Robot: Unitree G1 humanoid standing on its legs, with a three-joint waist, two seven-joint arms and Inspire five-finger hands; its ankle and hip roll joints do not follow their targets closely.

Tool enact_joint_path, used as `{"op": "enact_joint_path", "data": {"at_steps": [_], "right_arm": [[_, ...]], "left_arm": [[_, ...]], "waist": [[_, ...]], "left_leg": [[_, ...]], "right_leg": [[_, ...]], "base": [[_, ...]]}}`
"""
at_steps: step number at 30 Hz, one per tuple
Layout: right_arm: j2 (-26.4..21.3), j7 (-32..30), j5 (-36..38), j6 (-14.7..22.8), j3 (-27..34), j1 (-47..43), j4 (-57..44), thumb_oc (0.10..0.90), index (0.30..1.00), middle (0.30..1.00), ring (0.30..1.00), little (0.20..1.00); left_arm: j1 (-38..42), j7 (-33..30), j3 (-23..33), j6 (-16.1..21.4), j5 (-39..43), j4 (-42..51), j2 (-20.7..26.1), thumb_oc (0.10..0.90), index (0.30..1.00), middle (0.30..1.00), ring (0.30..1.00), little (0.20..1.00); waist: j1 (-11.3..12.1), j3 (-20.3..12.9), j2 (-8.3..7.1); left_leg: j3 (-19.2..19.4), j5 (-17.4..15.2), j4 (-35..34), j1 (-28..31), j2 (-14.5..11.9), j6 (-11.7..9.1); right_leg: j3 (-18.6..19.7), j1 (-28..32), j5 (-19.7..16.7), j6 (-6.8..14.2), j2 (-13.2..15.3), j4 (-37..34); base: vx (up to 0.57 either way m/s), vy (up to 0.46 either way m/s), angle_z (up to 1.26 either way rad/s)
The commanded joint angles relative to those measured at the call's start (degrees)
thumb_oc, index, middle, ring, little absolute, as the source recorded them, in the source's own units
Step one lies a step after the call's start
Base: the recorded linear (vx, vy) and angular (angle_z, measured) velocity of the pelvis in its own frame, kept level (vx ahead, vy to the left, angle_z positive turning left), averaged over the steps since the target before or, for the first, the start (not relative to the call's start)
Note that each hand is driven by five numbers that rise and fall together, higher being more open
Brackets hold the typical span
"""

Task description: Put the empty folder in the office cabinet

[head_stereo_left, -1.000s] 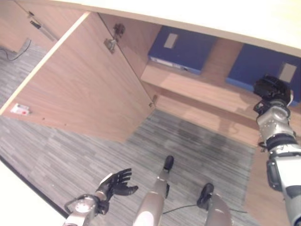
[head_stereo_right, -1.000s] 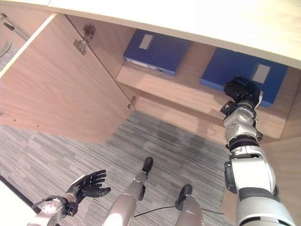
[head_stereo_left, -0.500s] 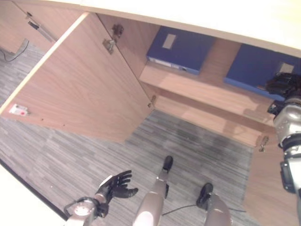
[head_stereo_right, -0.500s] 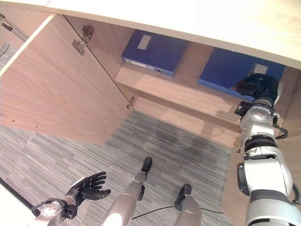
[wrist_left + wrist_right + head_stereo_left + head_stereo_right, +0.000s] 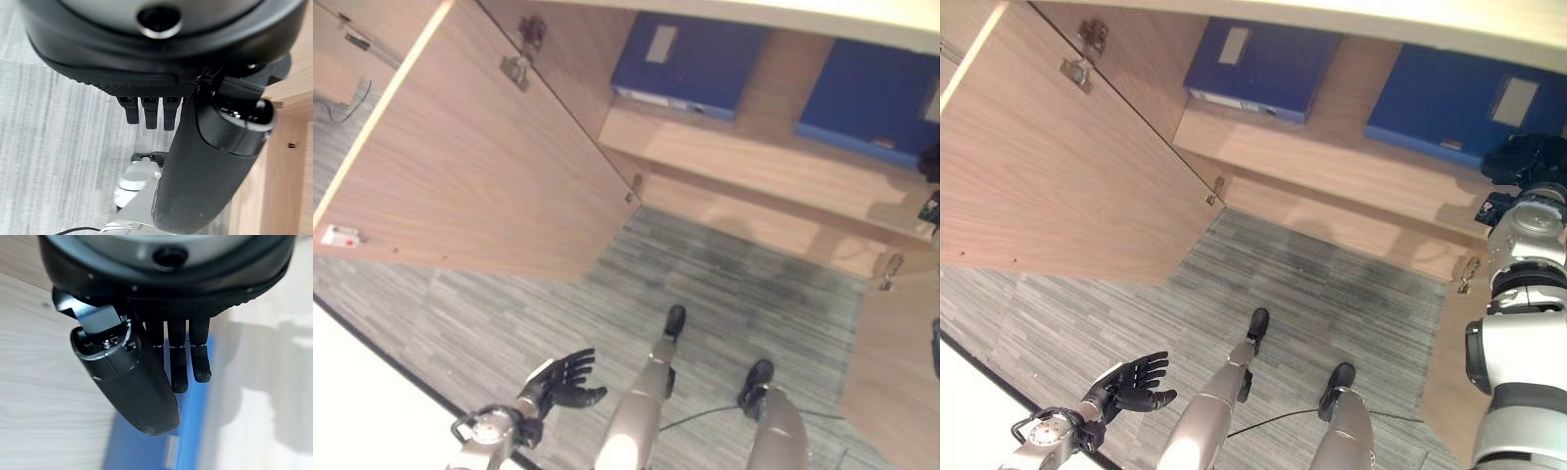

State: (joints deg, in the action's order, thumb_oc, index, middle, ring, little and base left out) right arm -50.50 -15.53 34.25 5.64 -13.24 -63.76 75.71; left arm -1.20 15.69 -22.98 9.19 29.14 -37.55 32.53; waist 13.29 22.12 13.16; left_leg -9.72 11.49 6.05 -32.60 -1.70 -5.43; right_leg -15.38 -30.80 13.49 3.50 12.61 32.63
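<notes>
My right hand point(image 5: 1528, 162) hangs relaxed, holding nothing, just before the right folder point(image 5: 1459, 98); my left hand point(image 5: 1131, 384) spreads wide over the floor point(image 5: 1332, 294).

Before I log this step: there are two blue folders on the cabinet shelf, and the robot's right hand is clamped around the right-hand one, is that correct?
Not quite. Both blue folders, left and right, lie on the shelf, but the right hand holds nothing: the right wrist view shows its fingers curled, apart from the folder.
</notes>
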Motion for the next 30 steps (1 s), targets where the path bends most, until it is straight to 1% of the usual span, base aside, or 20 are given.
{"op": "enact_joint_path", "data": {"at_steps": [1, 6, 10, 18, 23, 26, 27, 28, 29, 30], "right_arm": [[-6.0, -1.3, -0.3, 3.9, -3.3, -5.3, -1.9, 0.400, 0.300, 0.300, 0.300, 0.300], [-4.6, -1.7, -0.5, 4.1, -3.5, -5.4, -1.8, 0.400, 0.300, 0.300, 0.300, 0.300], [-2.3, -2.3, -0.3, 4.2, -3.3, -5.3, -1.7, 0.400, 0.300, 0.300, 0.300, 0.300], [-1.7, -2.4, 0.5, 4.2, -2.9, -5.6, -1.0, 0.400, 0.300, 0.300, 0.300, 0.300], [-3.8, -2.0, 2.0, 4.0, -3.0, -7.3, 0.0, 0.400, 0.300, 0.300, 0.300, 0.300], [-6.2, -1.7, 2.6, 4.0, -3.7, -9.2, 0.3, 0.400, 0.300, 0.300, 0.300, 0.300], [-8.6, -1.5, 2.8, 4.0, -5.1, -11.7, 0.1, 0.400, 0.300, 0.300, 0.300, 0.300], [-8.6, -1.5, 2.9, 4.0, -5.3, -12.0, 0.2, 0.400, 0.300, 0.300, 0.300, 0.300], [-9.5, -1.5, 3.1, 4.0, -5.7, -12.8, 0.3, 0.400, 0.300, 0.300, 0.300, 0.300], [-10.6, -1.5, 3.6, 4.1, -6.1, -14.2, 0.2, 0.400, 0.300, 0.300, 0.300, 0.300]], "left_arm": [[-0.5, -0.8, -1.4, 2.2, 2.6, 0.7, 2.7, 0.800, 0.900, 0.900, 0.900, 0.900], [0.4, -1.5, -1.9, 2.3, 2.7, 1.0, 2.5, 0.800, 0.900, 0.900, 0.900, 0.900], [1.4, -2.8, -2.2, 2.6, 2.6, 1.2, 2.1, 0.800, 0.900, 0.900, 0.900, 0.900], [1.9, -3.4, -1.7, 2.6, 3.2, 1.3, 2.1, 0.800, 0.900, 0.900, 0.900, 0.900], [1.8, -2.8, -1.7, 2.7, 3.7, 2.0, 3.0, 0.800, 0.900, 0.900, 0.900, 0.900], [1.4, -2.1, -1.4, 2.8, 4.2, 2.5, 3.7, 0.800, 0.900, 0.900, 0.900, 0.900], [1.1, -1.4, -1.1, 2.8, 4.5, 2.9, 4.4, 0.800, 0.900, 0.900, 0.900, 0.900], [1.1, -1.4, -1.0, 2.8, 4.6, 2.9, 4.4, 0.800, 0.900, 0.900, 0.900, 0.900], [1.1, -1.2, -1.1, 2.8, 4.8, 3.1, 4.6, 0.800, 0.900, 0.900, 0.900, 0.900], [1.0, -1.0, -1.0, 2.9, 5.1, 3.2, 5.0, 0.800, 0.900, 0.900, 0.900, 0.900]], "waist": [[1.4, -0.7, -0.38], [1.4, 0.1, 0.09], [1.4, 1.2, 0.54], [1.5, 1.9, 1.12], [1.6, 1.7, 1.90], [1.9, 1.3, 2.27], [1.8, 0.5, 2.11], [2.0, 0.9, 2.51], [1.8, 0.3, 2.22], [2.0, 0.0, 2.37]], "left_leg": [[1.3, -9.3, 3.8, 1.1, -4.2, -3.2], [1.2, -9.2, 4.3, -0.4, -4.0, -3.1], [1.4, -9.2, 4.6, -1.6, -3.7, -2.8], [1.4, -9.3, 4.9, -2.5, -3.5, -2.9], [1.7, -9.1, 4.5, -3.1, -3.3, -3.0], [1.7, -8.8, 4.0, -3.2, -3.2, -3.2], [1.6, -10.2, 3.3, -2.8, -2.9, -3.6], [1.7, -8.6, 3.4, -3.4, -3.0, -3.4], [1.6, -10.0, 2.8, -2.8, -2.9, -3.7], [1.6, -9.8, 2.4, -2.8, -2.8, -3.8]], "right_leg": [[3.8, 0.9, 0.8, 4.7, 1.9, -1.6], [4.0, -0.7, 0.9, 4.6, 2.1, -0.8], [4.0, -2.2, 1.2, 4.4, 2.0, 0.1], [4.2, -3.7, 1.5, 4.3, 2.2, 1.2], [4.5, -4.9, 1.7, 4.5, 2.6, 1.8], [4.6, -5.4, 1.8, 4.7, 2.8, 1.9], [5.2, -5.5, 3.9, 5.1, 3.2, 2.5], [4.8, -6.1, 2.0, 4.8, 3.2, 2.2], [5.3, -5.6, 3.9, 5.2, 3.4, 2.4], [5.3, -6.0, 3.9, 5.2, 3.6, 2.5]], "base": [[-0.02, 0.000, -0.05], [0.00, 0.000, 0.00], [0.00, 0.000, 0.00], [0.00, 0.001, 0.01], [0.00, 0.000, 0.00], [0.04, -0.009, 0.00], [0.00, 0.000, 0.00], [0.12, -0.028, 0.08], [0.01, 0.013, 0.08], [0.02, 0.021, 0.11]]}}
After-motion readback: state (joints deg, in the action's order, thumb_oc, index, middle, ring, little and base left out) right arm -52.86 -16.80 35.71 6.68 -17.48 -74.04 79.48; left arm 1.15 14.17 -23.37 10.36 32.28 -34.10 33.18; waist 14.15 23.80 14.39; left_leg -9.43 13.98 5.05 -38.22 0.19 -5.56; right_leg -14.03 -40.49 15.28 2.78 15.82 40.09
